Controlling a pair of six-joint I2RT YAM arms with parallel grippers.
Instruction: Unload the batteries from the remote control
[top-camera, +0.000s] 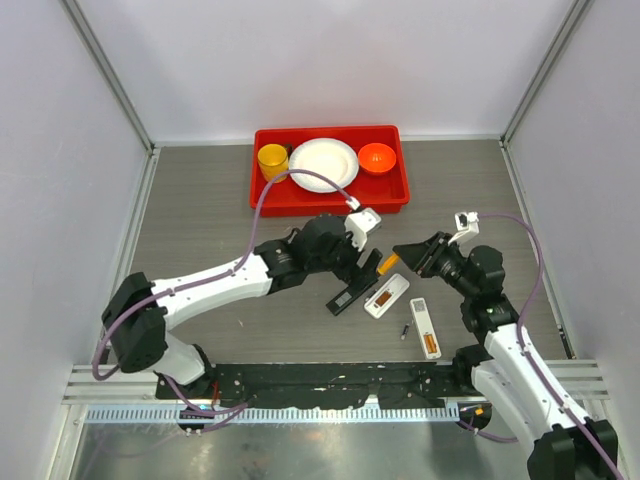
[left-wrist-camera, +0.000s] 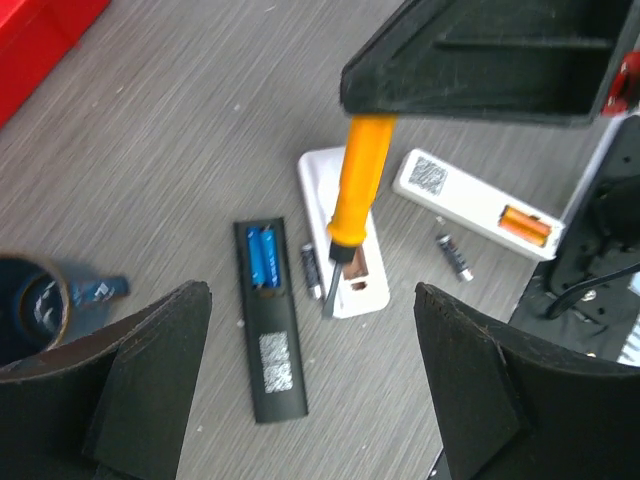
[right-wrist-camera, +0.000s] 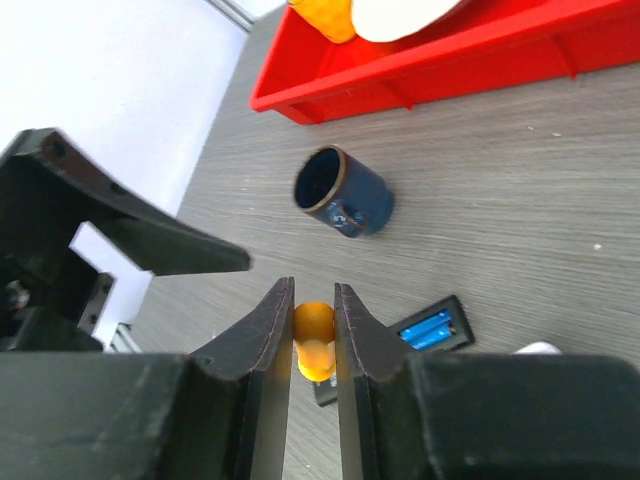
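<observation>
Over the white remote (left-wrist-camera: 318, 195), right tool (right-wrist-camera: 313, 300) clamps screwdriver (left-wrist-camera: 360, 185) (left tool (left-wrist-camera: 312, 295) agape)

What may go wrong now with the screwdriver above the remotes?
The screwdriver, in the right gripper, has its tip in the air near the open left gripper and might knock it. Nothing holds the black remote with the blue batteries; prying might slide it.

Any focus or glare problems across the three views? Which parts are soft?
Top external: even light, soft shadows, no glare. Left wrist: blue batteries fairly sharp, left claw fingers soft at close range. Right wrist: right claw fingers and screwdriver blurred, mug sharper.
</observation>
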